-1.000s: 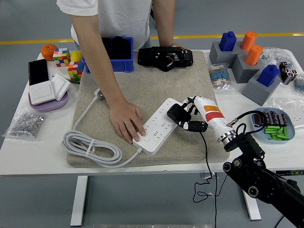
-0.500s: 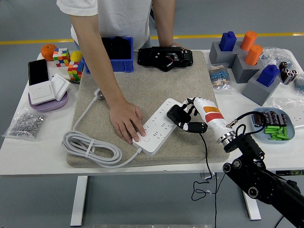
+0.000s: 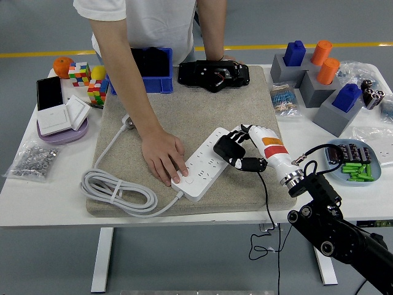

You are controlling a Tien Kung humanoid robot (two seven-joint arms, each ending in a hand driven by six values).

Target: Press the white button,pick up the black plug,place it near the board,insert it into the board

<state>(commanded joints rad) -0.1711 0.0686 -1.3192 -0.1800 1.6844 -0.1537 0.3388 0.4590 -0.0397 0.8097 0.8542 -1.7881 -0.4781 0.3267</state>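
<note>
the right hand point(image 3: 241, 152) grips the black plug point(image 3: 226, 147) over the 3 o'clock end of the white rectangular power board point(image 3: 206, 165), so only insertion seems left, while a person's hand point(image 3: 163, 157) steadies the board's 9 o'clock end.

1. A grey floor point(image 3: 37, 24) fills the space behind and under the table.
2. A yellow line point(image 3: 43, 54) runs across the floor beyond the table's far edge.
3. The white table point(image 3: 49, 203) stands on white legs point(image 3: 102, 258).
4. The light is even, with soft shadows.
</note>
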